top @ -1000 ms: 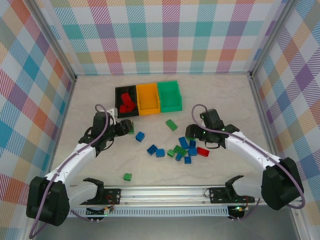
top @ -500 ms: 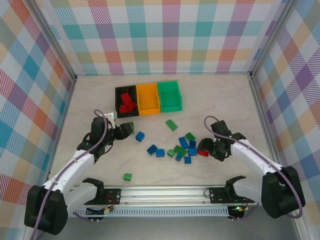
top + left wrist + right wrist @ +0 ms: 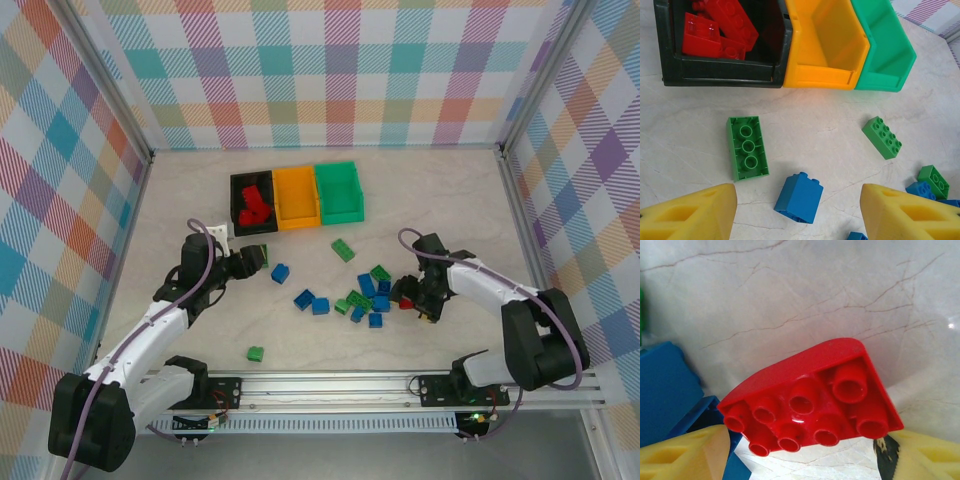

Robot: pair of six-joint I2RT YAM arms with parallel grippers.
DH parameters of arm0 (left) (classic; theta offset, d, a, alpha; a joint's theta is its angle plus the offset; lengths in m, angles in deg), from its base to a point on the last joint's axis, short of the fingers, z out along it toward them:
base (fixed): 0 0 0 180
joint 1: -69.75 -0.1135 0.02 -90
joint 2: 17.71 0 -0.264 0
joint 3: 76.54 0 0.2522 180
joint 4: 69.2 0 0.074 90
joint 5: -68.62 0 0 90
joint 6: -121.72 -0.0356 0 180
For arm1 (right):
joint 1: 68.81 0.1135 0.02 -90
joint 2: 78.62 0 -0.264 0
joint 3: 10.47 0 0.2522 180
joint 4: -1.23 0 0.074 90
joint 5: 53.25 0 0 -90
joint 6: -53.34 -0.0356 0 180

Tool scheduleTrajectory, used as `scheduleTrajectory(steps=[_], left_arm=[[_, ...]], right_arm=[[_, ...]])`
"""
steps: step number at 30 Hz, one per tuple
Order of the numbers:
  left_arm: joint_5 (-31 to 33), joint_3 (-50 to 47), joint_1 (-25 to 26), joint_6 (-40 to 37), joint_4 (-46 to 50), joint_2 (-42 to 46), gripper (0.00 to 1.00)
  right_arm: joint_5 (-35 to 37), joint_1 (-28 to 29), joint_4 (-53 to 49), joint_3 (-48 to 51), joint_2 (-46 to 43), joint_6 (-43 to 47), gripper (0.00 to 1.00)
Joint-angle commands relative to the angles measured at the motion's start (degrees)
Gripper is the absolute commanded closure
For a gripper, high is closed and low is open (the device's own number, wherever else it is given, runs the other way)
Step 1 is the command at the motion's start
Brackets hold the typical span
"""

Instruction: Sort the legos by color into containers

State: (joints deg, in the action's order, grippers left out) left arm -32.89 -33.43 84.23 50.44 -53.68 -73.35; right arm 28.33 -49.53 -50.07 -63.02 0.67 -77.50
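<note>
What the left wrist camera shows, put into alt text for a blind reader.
A green brick and a blue brick lie on the marbled table just ahead of two open yellow fingers. Behind them stand three bins in a row: a black bin holding red bricks, an orange bin and a green bin.

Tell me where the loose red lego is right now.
The red lego lies just right of the mixed lego pile in the top view, between the fingers of the right gripper.
</note>
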Motion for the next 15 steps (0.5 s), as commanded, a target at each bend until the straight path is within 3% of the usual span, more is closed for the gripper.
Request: scheduleTrajectory(steps=[1, 10, 15], left_arm=[[-0.3, -0.4, 0.2, -0.9, -0.4, -0.3, 0.34], [-1.2, 0.1, 0.2, -0.8, -1.4, -3.4, 0.34], [-1.0, 0.1, 0.2, -0.8, -1.1, -3.0, 0.34]], right_arm=[[-1.6, 0.7, 5.9, -1.6, 1.9, 2.8, 0.27], [2.1, 0.7, 4.2, -2.7, 0.3, 5.7, 0.46], [6.2, 0.6, 1.0, -4.9, -0.1, 7.3, 0.36]])
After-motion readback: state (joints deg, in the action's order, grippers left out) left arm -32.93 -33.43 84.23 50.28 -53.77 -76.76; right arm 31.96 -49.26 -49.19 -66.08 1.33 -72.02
